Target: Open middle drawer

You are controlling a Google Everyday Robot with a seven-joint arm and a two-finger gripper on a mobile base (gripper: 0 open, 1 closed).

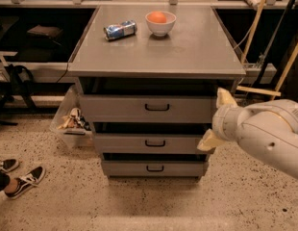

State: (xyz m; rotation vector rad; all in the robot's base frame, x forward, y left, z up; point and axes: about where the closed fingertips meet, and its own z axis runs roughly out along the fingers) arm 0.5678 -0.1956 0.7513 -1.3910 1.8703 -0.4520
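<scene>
The grey cabinet has three stacked drawers. The middle drawer (125, 144) has a flat grey front and a small black loop handle (155, 143), and it looks closed. My gripper (216, 120) is at the cabinet's right front corner, level with the top and middle drawers. It is open and empty. One cream fingertip (225, 98) is beside the top drawer (115, 108). The other fingertip (206, 141) overlaps the middle drawer's right end. The gripper is well to the right of the handle.
The bottom drawer (154, 168) sits below. On the cabinet top (197, 47) are a crushed can (119, 30) and a white bowl (160, 23) holding an orange. A clear bin (72, 121) stands at the left. A person's feet in shoes are on the floor, and wooden poles (257, 18) lean at the right.
</scene>
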